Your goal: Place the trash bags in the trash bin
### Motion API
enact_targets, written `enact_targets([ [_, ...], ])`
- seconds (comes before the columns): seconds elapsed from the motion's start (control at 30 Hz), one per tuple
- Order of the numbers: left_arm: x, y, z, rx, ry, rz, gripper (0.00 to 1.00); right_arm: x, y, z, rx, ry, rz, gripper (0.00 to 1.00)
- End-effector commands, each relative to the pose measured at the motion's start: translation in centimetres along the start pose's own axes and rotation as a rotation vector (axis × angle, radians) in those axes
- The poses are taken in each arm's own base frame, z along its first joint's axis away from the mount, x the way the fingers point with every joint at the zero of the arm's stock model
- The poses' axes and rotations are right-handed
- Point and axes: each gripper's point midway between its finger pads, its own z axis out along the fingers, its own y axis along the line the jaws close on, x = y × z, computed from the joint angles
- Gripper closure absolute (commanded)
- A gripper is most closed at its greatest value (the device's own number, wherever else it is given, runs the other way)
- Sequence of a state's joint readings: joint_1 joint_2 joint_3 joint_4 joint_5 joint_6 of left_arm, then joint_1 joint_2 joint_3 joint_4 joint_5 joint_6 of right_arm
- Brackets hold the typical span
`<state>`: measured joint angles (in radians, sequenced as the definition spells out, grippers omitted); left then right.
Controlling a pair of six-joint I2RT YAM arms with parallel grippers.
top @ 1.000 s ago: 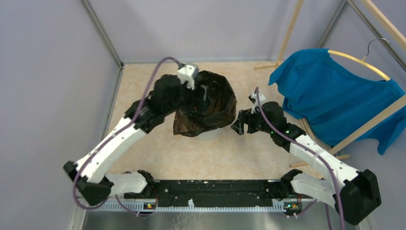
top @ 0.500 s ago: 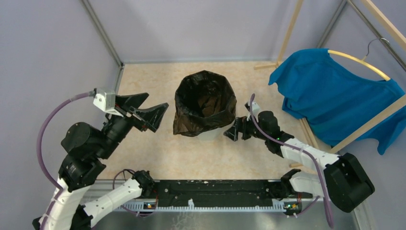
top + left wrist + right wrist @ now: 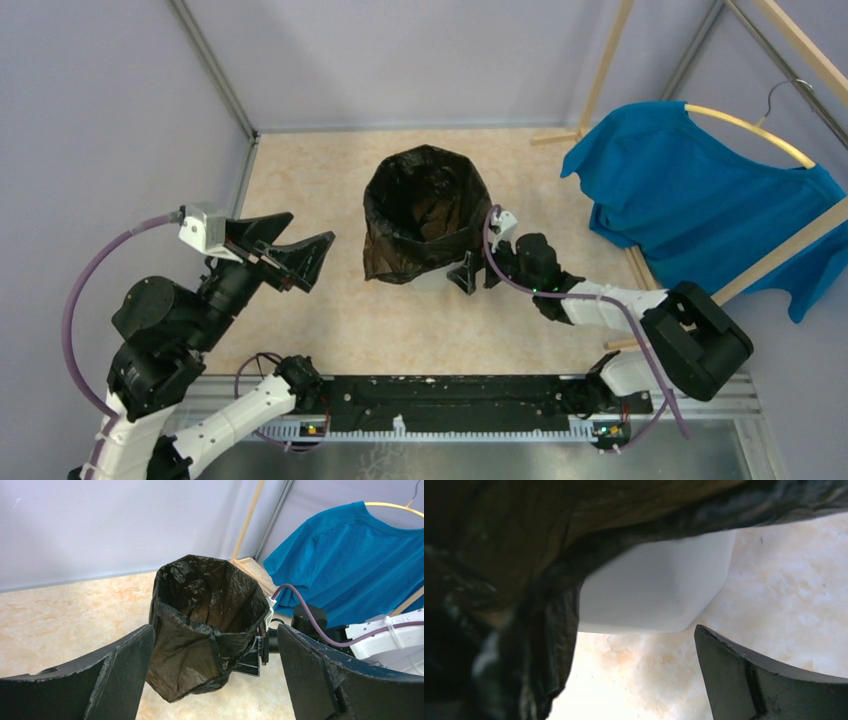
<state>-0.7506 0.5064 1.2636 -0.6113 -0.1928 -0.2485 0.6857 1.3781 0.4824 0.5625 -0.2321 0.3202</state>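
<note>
The black trash bag (image 3: pixel 425 215) lines the white trash bin, its rim folded over the top and its skirt hanging down the front. Only the bin's base (image 3: pixel 440 282) shows below the bag. My left gripper (image 3: pixel 292 252) is open and empty, raised left of the bin; in the left wrist view its fingers (image 3: pixel 110 675) frame the bag (image 3: pixel 205 610). My right gripper (image 3: pixel 468 272) is low at the bin's right side, by the bag's hanging edge. In the right wrist view one finger (image 3: pixel 764 680) shows beside the bin's base (image 3: pixel 659 595); the bag (image 3: pixel 499 605) hides the other.
A blue T-shirt (image 3: pixel 700 200) hangs on a wooden rack (image 3: pixel 770 265) at the right, close to the right arm. Grey walls (image 3: pixel 110 150) enclose the beige floor (image 3: pixel 310 180) on the left and back.
My left arm has drawn out of the bag and swung back left and up, jaws open. My right gripper has moved left and down to the bin's base.
</note>
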Motion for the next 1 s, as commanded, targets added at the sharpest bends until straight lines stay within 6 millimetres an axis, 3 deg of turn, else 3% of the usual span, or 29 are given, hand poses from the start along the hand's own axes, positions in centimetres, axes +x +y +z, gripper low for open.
enact_targets([
  [0.0, -0.4, 0.7, -1.2, -0.029, -0.008, 0.006, 0.02, -5.1, 1.9, 2.4, -0.061, -0.151, -0.092, 0.01],
  [0.2, -1.6, 1.0, -2.6, -0.036, -0.037, 0.012, 0.02, -4.9, 3.0, 6.1, -0.095, -0.117, -0.138, 0.01],
  [0.57, -4.4, 1.6, -5.5, -0.058, -0.088, 0.022, 0.02, -6.5, 5.4, 14.1, -0.185, -0.106, -0.237, 0.01],
  [0.97, -5.5, 1.3, -5.7, -0.052, -0.109, 0.012, 0.02, -7.2, 9.3, 24.3, -0.250, -0.117, -0.222, 0.01],
])
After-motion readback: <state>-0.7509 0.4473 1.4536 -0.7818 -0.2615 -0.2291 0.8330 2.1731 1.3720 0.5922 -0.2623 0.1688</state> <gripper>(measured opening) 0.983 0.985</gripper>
